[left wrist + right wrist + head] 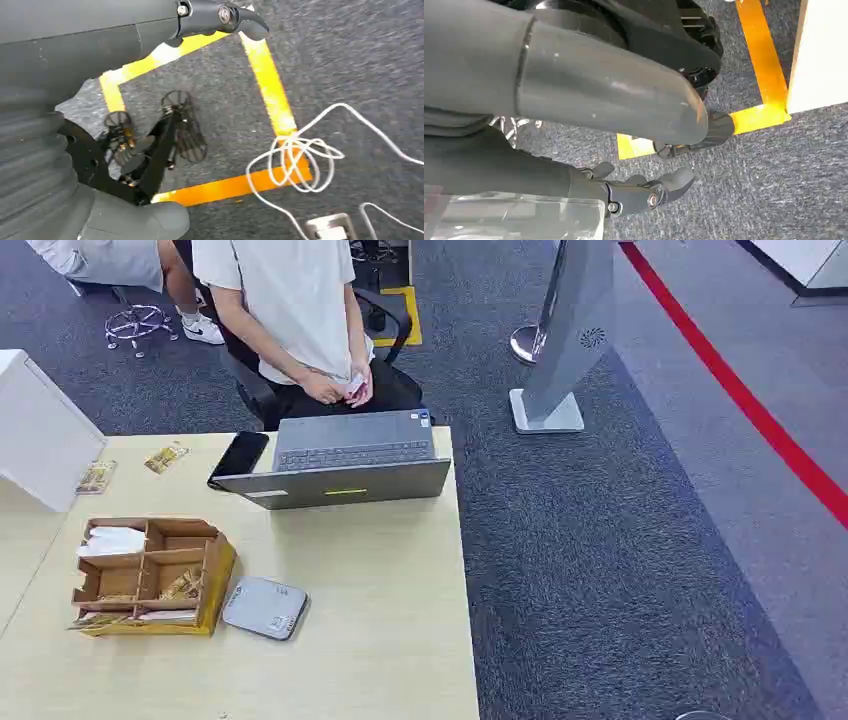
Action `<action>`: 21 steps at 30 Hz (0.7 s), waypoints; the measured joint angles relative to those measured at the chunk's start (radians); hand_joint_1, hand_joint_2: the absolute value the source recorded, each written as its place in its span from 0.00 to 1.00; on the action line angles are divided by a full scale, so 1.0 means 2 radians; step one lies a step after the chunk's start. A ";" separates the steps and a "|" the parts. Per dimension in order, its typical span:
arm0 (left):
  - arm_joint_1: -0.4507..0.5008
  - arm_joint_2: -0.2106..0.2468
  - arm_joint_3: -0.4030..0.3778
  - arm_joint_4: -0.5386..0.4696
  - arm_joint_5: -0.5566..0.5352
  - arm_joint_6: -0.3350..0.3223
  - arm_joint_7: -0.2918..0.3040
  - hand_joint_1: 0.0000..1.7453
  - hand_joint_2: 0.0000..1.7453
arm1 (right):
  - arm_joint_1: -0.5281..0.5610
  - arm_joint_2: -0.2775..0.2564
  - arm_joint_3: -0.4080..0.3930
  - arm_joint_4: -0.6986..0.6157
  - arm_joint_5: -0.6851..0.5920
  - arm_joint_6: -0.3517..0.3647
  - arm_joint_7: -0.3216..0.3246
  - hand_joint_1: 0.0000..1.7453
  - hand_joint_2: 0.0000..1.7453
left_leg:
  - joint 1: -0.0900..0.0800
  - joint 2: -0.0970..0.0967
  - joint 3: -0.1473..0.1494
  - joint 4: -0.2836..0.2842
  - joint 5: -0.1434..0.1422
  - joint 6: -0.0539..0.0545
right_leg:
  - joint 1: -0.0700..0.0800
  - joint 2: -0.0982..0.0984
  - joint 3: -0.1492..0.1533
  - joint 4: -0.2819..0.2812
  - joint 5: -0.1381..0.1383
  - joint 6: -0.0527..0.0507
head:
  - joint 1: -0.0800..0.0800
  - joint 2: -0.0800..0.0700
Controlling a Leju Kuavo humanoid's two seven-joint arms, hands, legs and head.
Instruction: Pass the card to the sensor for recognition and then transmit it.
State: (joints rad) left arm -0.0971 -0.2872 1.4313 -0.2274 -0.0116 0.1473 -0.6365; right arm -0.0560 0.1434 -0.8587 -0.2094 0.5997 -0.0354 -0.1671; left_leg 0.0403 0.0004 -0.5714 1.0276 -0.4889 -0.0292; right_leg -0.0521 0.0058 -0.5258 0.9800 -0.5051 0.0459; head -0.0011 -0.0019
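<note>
My left hand hanging over the floor, fingers apart, empty, my right hand hanging likewise, fingers loosely apart, empty, card in the person's hands beyond the tabletop's far edge, sensor near its front edge, label unreadable

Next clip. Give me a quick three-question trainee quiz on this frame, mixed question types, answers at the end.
1. True or false: the laptop on the table has its screen standing upright.
2. What lies beside the wooden organizer box? A) a grey sensor pad B) a red mug C) a keyboard
3. Fill in: the black phone lies next to the ______.

Key
1. True: it is standing open.
2. A: the grey sensor pad lies on the table just beside the box, on the side away from the white box.
3. Laptop, on the table edge near the seated person.
</note>
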 joint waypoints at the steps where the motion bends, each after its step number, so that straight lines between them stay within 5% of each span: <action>1: -0.001 -0.002 0.000 0.000 0.007 0.000 -0.010 0.00 1.00 | -0.001 0.000 -0.002 0.001 0.001 -0.002 -0.001 0.00 0.00 | 0.000 0.000 0.000 0.000 0.000 0.000 | 0.000 0.000 0.000 0.000 0.000 0.000 | 0.000 0.000; 4: -0.002 -0.007 0.000 -0.004 0.018 -0.002 -0.029 0.00 1.00 | -0.002 0.001 -0.012 0.003 0.001 -0.005 -0.002 0.00 0.00 | 0.000 0.000 0.000 0.000 0.000 0.000 | 0.000 0.000 0.000 0.000 0.000 0.000 | 0.000 0.000; 21: -0.002 -0.026 0.000 -0.089 0.053 -0.079 -0.032 0.00 1.00 | -0.003 0.005 -0.028 0.005 0.001 -0.008 -0.003 0.00 0.00 | 0.000 0.000 0.000 0.000 0.000 0.000 | 0.000 0.000 0.000 0.000 0.000 0.000 | 0.000 0.000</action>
State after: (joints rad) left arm -0.1005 -0.3399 1.4317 -0.4059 0.0942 -0.0103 -0.7012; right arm -0.0621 0.1526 -0.9148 -0.1999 0.6020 -0.0515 -0.1732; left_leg 0.0404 0.0003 -0.5715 1.0276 -0.4889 -0.0292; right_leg -0.0521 0.0058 -0.5256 0.9801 -0.5050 0.0460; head -0.0015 -0.0019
